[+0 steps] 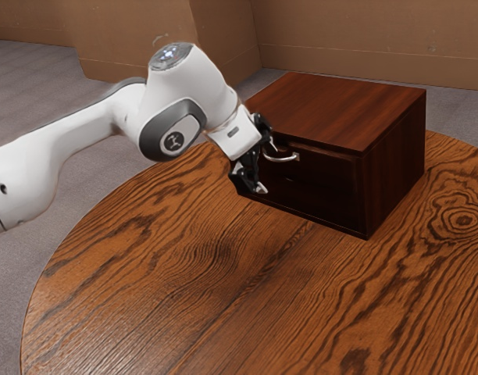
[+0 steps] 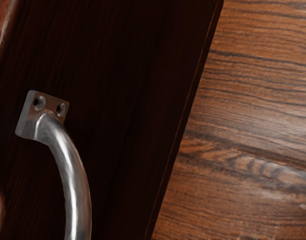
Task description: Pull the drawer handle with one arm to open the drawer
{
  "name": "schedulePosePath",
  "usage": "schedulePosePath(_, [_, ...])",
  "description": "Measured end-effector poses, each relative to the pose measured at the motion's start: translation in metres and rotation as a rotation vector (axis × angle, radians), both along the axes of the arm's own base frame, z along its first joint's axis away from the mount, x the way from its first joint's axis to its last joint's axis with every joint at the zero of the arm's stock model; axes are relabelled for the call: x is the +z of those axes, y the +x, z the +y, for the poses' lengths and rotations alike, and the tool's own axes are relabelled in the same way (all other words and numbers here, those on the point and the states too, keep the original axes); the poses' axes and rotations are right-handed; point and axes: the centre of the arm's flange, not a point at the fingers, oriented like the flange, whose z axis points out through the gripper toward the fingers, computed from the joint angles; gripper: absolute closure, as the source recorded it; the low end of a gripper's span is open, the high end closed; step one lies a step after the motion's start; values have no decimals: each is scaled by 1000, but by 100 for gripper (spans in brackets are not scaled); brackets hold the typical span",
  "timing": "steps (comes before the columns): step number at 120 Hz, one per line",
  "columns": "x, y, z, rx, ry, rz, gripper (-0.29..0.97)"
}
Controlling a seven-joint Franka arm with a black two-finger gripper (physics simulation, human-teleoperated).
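Observation:
A dark wooden cabinet (image 1: 340,148) stands on the round wooden table (image 1: 223,297), toward the exterior view's right. Its drawer front (image 1: 313,183) faces the arm and looks about level with the cabinet's face. A curved silver handle (image 1: 281,155) is mounted on that front. My black gripper (image 1: 257,173) is right at the handle's near end, close against the drawer front. In the wrist view the handle (image 2: 68,165) curves from its screwed mounting plate (image 2: 43,111) down under my hand, over the dark drawer front (image 2: 123,100).
The table's grained top (image 2: 253,150) stretches wide in front of the cabinet and below the drawer's edge. Grey floor (image 1: 44,86) and tan walls (image 1: 364,31) lie beyond the table. My white arm (image 1: 83,148) comes in from the exterior view's left.

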Motion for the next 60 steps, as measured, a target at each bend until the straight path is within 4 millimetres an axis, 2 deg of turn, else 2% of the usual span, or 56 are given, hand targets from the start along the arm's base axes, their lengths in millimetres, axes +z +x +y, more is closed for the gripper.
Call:
schedulePosePath(19, [-2,1,-2,-13,-1,-2,0])
schedulePosePath(60, [1,-13,-8,-27,9,20,0])
